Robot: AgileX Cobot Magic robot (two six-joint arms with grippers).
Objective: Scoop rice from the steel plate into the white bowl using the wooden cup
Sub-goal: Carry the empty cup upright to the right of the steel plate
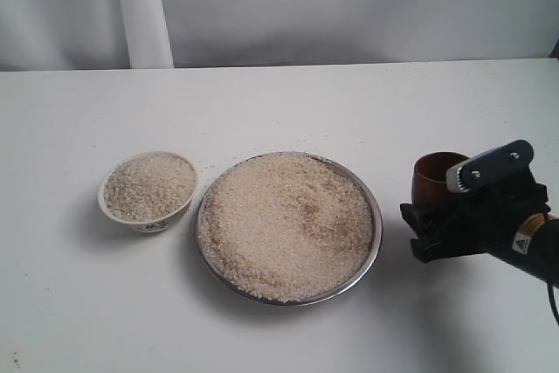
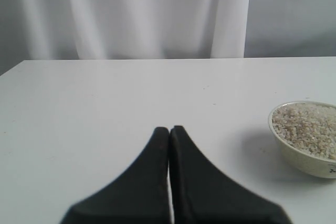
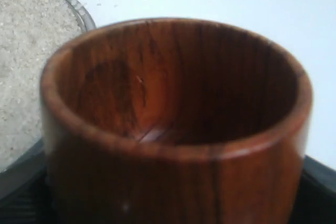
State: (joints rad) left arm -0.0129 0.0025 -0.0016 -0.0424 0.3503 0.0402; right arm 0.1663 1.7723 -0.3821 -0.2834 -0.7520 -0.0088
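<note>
Right gripper clamped on cup; left gripper pressed together.
Cup is upright and empty, just right of the plate rim, held above the white table. Plate is heaped with rice. The bowl, also full of rice, sits just left of the plate without touching. A few stray grains lie between them. Left gripper is over bare table, bowl near.

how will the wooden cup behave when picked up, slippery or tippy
Probably rigid and light: the wooden cup looks thick-walled and empty. Its glossy side may slip in a pinch. Upright and wide, it seems unlikely to tip.
</note>
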